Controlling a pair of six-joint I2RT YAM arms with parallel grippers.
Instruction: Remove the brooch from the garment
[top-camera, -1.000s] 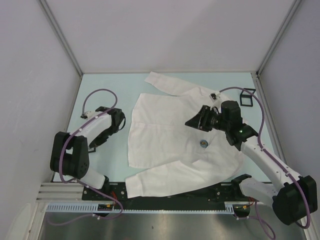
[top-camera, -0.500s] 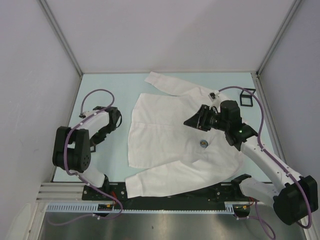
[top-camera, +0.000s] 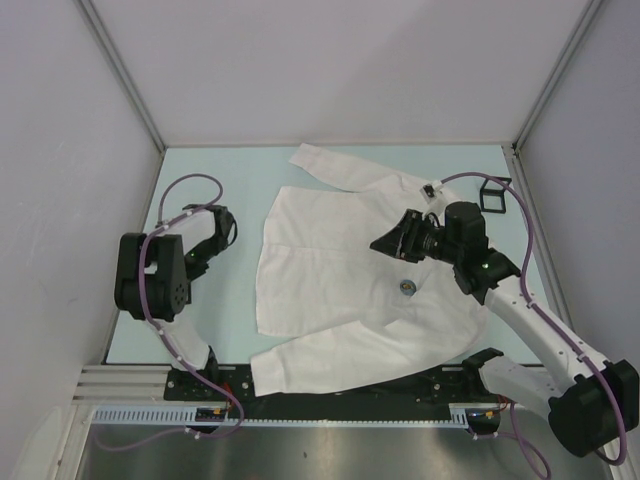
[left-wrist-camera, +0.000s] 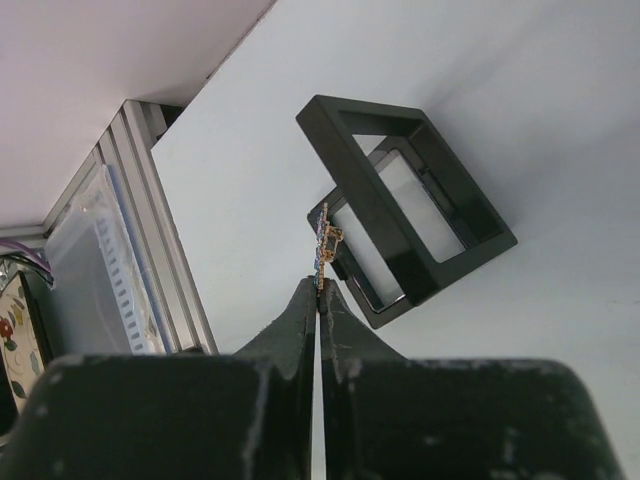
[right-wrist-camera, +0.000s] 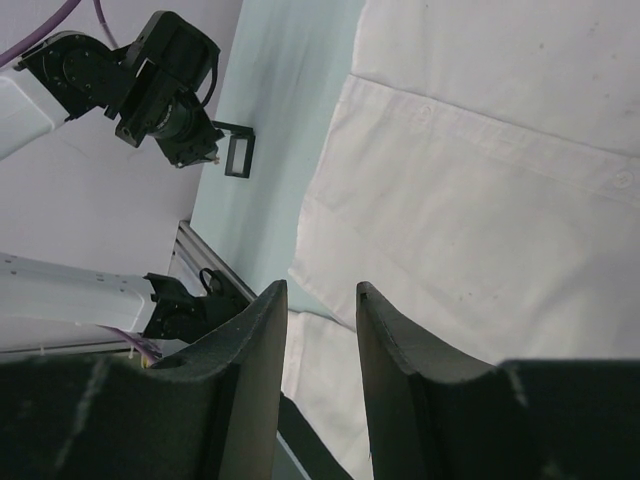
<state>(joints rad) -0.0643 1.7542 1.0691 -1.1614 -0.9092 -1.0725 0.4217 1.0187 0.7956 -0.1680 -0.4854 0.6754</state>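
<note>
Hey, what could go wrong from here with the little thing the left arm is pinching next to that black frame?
1. The small brooch sits at the very tip of the left gripper, whose jaws are shut. It may slip or twist out before reaching the black frame.
2. A round brooch is on the garment. The right gripper, jaws open above the thin cloth, might pinch fabric along with it.

One shirt (top-camera: 320, 260), two brooches (top-camera: 405, 287), two frames (left-wrist-camera: 465, 185)
</note>
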